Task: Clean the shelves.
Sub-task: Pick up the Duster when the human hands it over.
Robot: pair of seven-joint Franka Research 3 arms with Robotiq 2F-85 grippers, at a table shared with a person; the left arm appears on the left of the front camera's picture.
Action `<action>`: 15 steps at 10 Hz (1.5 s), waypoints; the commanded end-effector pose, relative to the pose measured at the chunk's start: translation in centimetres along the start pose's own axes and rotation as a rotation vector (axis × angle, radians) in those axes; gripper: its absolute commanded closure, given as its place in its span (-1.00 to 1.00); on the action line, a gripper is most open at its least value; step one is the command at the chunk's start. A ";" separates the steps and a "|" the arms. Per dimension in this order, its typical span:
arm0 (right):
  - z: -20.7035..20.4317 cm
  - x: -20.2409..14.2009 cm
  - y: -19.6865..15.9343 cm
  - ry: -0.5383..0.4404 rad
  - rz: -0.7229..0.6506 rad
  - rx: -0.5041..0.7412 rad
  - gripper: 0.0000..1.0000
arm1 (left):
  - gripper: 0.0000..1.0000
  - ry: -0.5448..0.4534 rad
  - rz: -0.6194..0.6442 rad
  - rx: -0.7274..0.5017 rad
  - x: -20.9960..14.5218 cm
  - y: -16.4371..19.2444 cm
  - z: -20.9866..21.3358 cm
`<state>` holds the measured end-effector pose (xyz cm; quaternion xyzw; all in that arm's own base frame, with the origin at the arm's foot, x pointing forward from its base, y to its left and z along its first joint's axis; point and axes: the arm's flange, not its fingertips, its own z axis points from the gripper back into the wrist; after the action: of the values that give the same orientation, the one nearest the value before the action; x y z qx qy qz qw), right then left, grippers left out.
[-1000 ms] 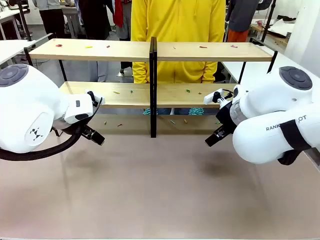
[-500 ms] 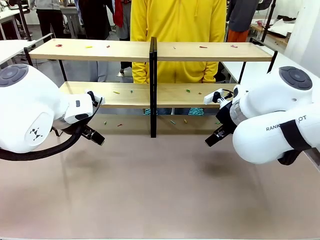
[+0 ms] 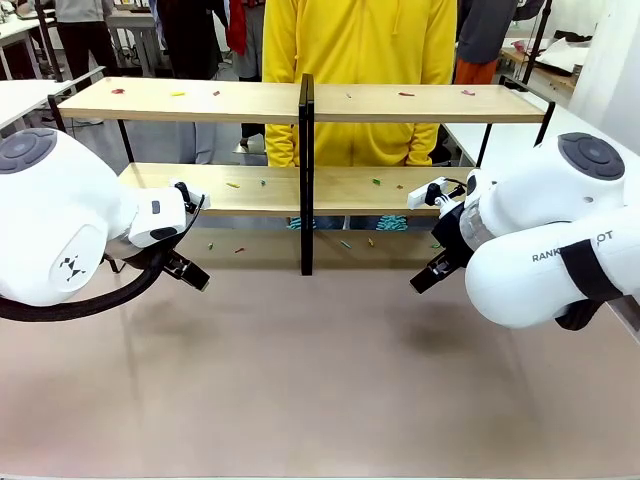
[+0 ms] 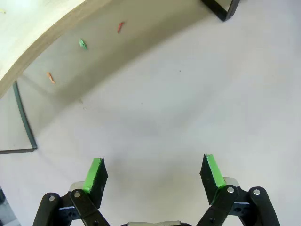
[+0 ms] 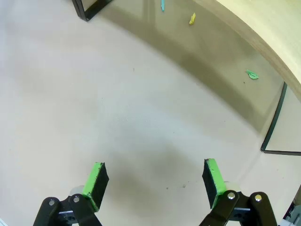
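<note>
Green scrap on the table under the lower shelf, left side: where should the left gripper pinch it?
Probably pinch the green scrap across its narrow middle, coming in low from the front: it lies flat, close under the shelf.

The front view looks from the robot's side across the beige table [image 3: 320, 380], facing the long light-wood two-board shelves in a thin black metal frame [image 3: 200, 100] at its far side. Each wrist view looks steeply down at near, bare table, one past the left arm's parted jaws, the other past the right arm's parted jaws. Beyond the jaws, both catch the lower board's edge [image 4: 33, 33] [image 5: 268, 28], the black middle upright's foot [image 4: 223, 7] [image 5: 89, 7] and small coloured scraps [image 4: 83, 44] [image 5: 252, 74], which also appear in the front view.
</note>
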<state>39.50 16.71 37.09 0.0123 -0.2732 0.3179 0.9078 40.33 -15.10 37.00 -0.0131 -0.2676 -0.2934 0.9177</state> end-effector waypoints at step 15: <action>23.5 -0.3 0.5 -0.278 -0.398 -0.085 -1.00 | -1.00 -0.445 0.287 0.097 -5.9 -1.2 22.3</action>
<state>29.58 10.50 58.84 0.0740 -0.4123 0.1504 0.8955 31.33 -6.88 60.48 -0.0773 -0.4700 -0.1639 0.8638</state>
